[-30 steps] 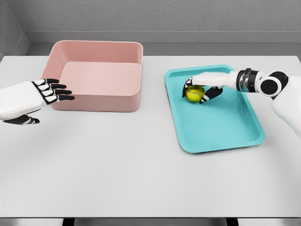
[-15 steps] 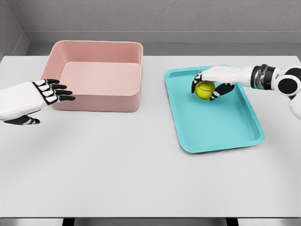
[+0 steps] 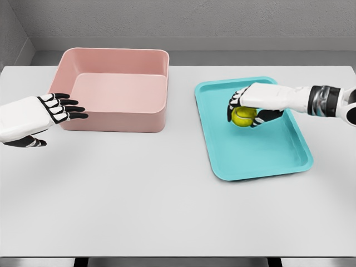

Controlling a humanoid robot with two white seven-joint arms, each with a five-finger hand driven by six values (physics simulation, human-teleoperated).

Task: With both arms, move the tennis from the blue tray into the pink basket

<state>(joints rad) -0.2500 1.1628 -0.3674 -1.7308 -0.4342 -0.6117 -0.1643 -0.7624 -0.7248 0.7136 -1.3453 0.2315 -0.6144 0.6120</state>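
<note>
Right hand (image 3: 248, 108): we see it gripping the tennis ball (image 3: 243, 115) over the blue tray (image 3: 267, 153) | left hand (image 3: 50, 111): fingers spread, holding nothing, beside the pink basket (image 3: 117, 119) on the counter (image 3: 167, 206)

So the setup is a big, flat, pale grey bench (image 3: 167, 211) with a matte top that fills most of the view, its front edge running along the bottom with a dark gap under it. Behind it there's a rough, mottled grey wall (image 3: 189, 16) that looks like concrete, with a lighter strip along its base. Another grey wall (image 3: 10, 33) angles in at the left. Lighting's soft and even, shadows faint.
</note>
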